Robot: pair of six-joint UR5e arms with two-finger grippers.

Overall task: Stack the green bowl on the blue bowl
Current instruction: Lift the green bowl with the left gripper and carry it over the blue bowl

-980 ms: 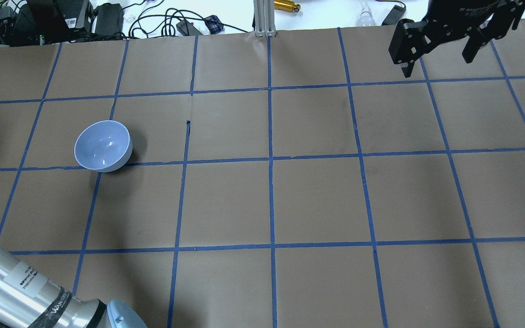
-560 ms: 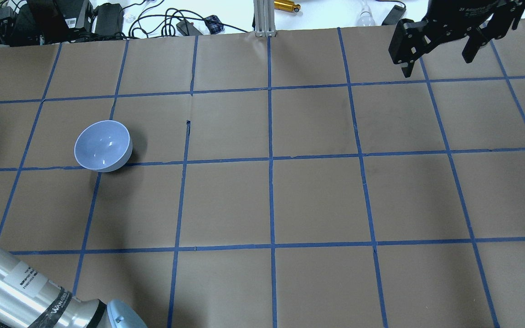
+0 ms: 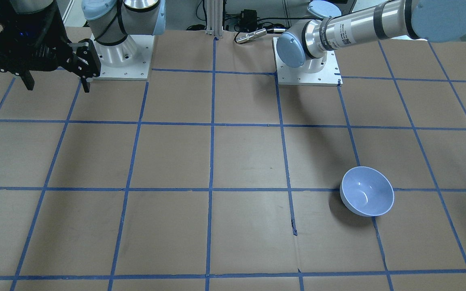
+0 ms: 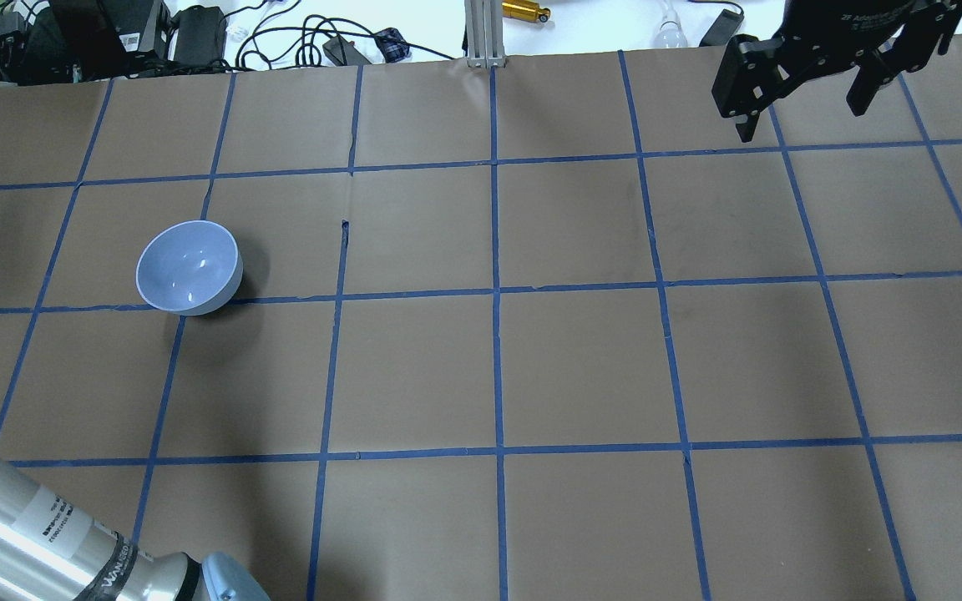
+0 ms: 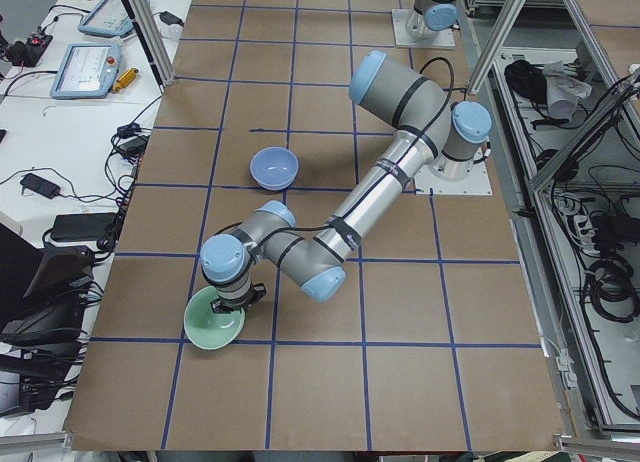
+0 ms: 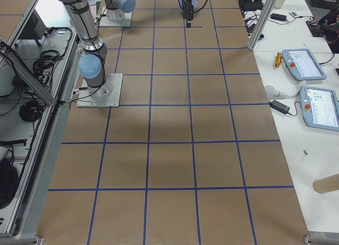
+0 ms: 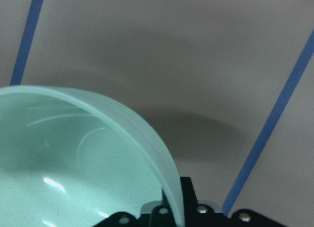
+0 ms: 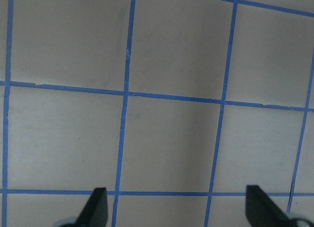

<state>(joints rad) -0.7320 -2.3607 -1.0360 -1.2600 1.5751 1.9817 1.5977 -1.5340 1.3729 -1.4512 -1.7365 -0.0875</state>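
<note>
The robot's left gripper (image 5: 236, 296) hangs over the lower left of the left-side view with the green bowl (image 5: 213, 324) under it. The wrist camera shows the bowl's wall running down into the black body of the jaws, with a shadow on the surface (image 4: 581, 367) beyond. The jaws look closed on the rim and the bowl looks lifted, though the fingertips themselves are hidden.

The blue bowl (image 4: 189, 267) sits mouth-up, alone and untouched, left of centre in the overhead frame. In the side view it lies up-frame and slightly right of the green bowl, well apart from it. The overhead frame shows neither the green bowl nor the left jaws, which are past its left edge.

The coming carry therefore appears to run along the surface from that end toward the blue bowl. Both bowls are round, so no long axis needs lining up, only rim centred over rim before the drop.

The right gripper (image 4: 802, 115) hovers at the upper right of the overhead frame, its jaws spread wide and holding nothing. It is far from both bowls, so the left arm is plainly the nearer one.
</note>
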